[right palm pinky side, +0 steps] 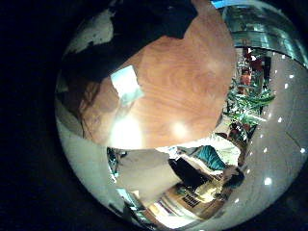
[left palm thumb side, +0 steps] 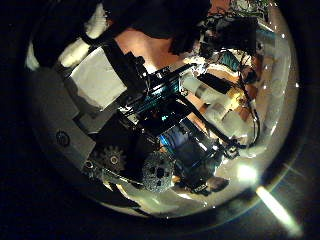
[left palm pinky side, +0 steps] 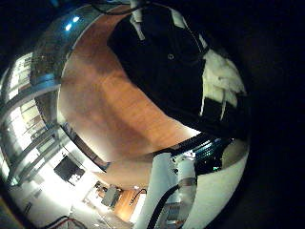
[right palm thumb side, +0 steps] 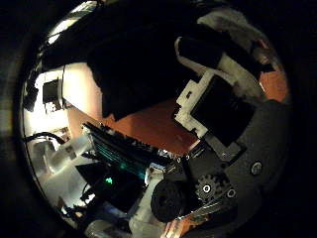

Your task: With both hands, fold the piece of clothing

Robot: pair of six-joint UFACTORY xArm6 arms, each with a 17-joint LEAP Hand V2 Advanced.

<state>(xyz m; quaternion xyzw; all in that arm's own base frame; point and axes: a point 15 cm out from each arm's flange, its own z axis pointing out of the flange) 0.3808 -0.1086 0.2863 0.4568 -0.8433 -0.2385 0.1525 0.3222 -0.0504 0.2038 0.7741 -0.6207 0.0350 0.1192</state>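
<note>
A dark piece of clothing lies flat on the wooden table. My left hand's fingers reach out side by side over its edge, fairly straight, with no cloth gathered in them. The left thumb side palm view shows the same left hand with the cloth just beyond its fingertips. The garment fills much of the right thumb side palm view, close under my right hand, whose fingers lie against it; their grip is unclear. In the right little finger side palm view the clothing lies beside bare table.
Bare wooden tabletop stretches from the garment to the table's edge. A white robot arm stands beyond the table edge in the left little finger side palm view. Another arm shows past the cloth.
</note>
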